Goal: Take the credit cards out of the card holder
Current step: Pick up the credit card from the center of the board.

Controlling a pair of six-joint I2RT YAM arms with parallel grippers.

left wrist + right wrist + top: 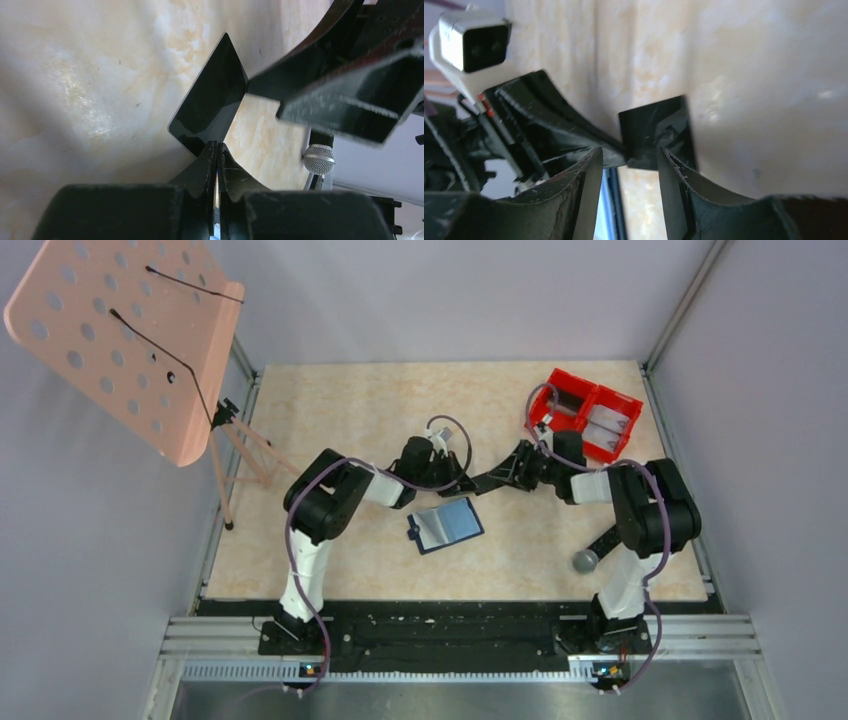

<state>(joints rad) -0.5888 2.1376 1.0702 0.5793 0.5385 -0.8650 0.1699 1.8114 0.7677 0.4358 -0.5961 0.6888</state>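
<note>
The card holder [446, 525] lies open on the table, pale blue-grey inner faces up, just in front of both grippers. My left gripper [216, 146] is shut at one corner of a black credit card [210, 107], which lies flat on the table. My right gripper [629, 152] is open, with its fingers near the card's far end [656, 131] and not closed on it. From above, the left gripper [460, 480] and right gripper [497, 480] meet tip to tip behind the card holder. No other card shows.
A red two-compartment bin [585, 412] stands at the back right. A microphone with a grey head lies by the right arm's base and also shows in the left wrist view. A pink perforated board on a stand [130, 340] rises at the far left.
</note>
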